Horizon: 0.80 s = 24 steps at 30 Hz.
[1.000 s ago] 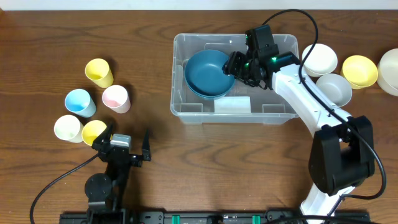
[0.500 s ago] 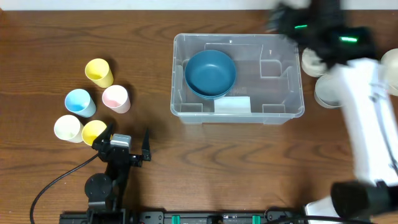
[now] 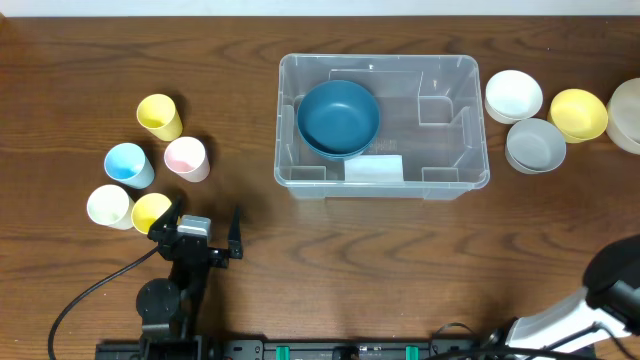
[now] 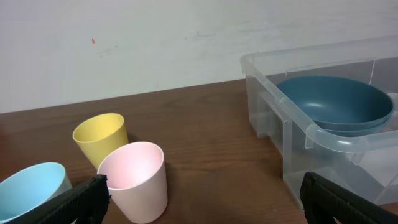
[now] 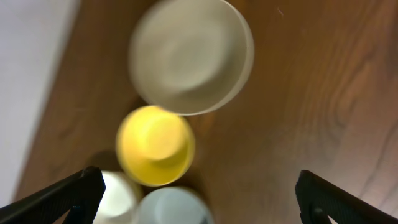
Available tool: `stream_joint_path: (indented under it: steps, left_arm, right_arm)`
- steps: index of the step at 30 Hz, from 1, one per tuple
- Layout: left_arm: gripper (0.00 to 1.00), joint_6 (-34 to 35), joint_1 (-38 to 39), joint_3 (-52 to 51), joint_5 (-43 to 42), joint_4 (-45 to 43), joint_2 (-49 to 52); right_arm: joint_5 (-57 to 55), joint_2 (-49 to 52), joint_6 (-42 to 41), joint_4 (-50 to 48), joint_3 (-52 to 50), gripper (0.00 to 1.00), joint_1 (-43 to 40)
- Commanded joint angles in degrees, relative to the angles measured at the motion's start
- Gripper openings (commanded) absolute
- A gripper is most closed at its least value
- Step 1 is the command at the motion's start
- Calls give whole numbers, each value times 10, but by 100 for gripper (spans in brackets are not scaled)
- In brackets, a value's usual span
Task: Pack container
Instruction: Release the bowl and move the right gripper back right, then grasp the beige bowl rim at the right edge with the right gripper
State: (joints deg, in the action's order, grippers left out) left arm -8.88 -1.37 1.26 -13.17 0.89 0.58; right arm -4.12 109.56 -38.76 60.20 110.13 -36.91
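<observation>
Overhead shows bowl [image 3: 339,118] inside container [image 3: 468,150]; left tool [image 4: 204,191] and right tool [image 5: 198,194] gape wide.

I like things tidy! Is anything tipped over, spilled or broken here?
Nothing stands out. The dark blue bowl sits upright inside the clear plastic container, the five pastel cups stand upright left of it, and the four pale bowls right of it rest upright. No spills show.

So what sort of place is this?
Probably a robot lab bench: a wooden table against a plain white wall, a robot arm mounted at its edge, and cups and bowls set out beside a clear container.
</observation>
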Motion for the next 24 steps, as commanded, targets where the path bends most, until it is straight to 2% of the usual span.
stream_joint_path:
  steps: [1, 13, 24]
  left_arm:
    - [98, -3, -2, -10, -8, 19, -3]
    - [98, -3, -2, -10, -8, 19, -3]
    - [98, -3, -2, -10, -8, 19, -3]
  right_arm:
    - [31, 32, 4, -6, -2, 99, -20]
    - [17, 160, 11, -11, -2, 99, -71]
    - [13, 184, 11, -62, -2, 99, -81]
